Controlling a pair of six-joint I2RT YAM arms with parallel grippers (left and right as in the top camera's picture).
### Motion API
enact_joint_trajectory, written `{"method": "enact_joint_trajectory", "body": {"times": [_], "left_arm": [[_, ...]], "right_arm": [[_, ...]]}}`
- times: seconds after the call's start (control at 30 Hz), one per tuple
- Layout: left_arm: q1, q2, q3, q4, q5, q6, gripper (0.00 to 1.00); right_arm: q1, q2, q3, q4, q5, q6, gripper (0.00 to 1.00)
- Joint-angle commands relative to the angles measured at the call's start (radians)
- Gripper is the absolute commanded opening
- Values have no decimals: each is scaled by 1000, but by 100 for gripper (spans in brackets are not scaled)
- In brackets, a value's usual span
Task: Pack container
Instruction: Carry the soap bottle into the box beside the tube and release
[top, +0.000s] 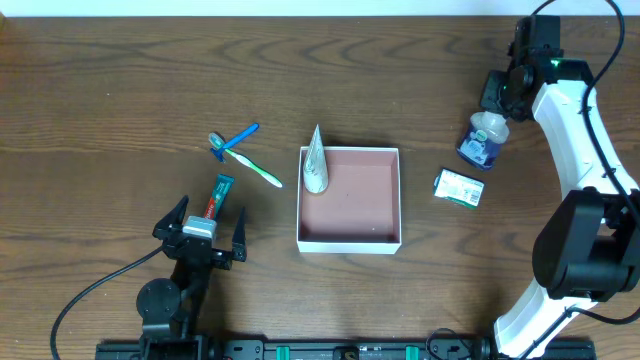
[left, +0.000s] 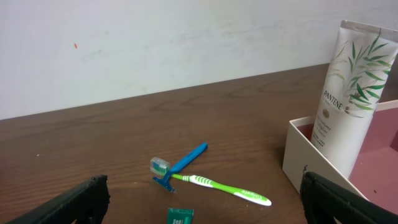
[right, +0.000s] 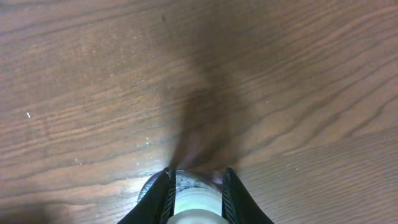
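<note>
The container (top: 350, 243), a square white-walled box with a pinkish floor, sits mid-table; its near wall (left: 303, 155) shows at the right of the left wrist view. A white Pantene tube (top: 315, 160) (left: 351, 93) leans in its left corner. At the back right, my right gripper (top: 492, 115) (right: 196, 182) is shut on the white cap of a blue bottle (top: 482, 142) (right: 193, 205) that stands on the table. My left gripper (top: 210, 210) (left: 202, 205) stands wide open with nothing held, its fingers either side of a toothpaste tube (top: 218, 195) (left: 180, 216).
A green toothbrush (top: 255, 168) (left: 224, 186) and a blue razor (top: 235, 137) (left: 186, 158) lie crossed left of the container. A small green-and-white packet (top: 459, 187) lies to its right, near the bottle. A pale wall rises behind the table's far edge.
</note>
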Motion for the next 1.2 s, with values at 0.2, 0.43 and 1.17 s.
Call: {"method": "enact_joint_trajectory", "body": {"times": [0.2, 0.43, 1.17], "left_arm": [[6, -6, -19, -33, 11, 13, 98], [6, -6, -19, -33, 11, 13, 98], [6, -6, -19, -33, 11, 13, 98]], "right_arm": [[47, -213, 6, 9, -193, -195, 5], [213, -393, 6, -22, -328, -292, 6], [592, -370, -93, -11, -106, -117, 5]]}}
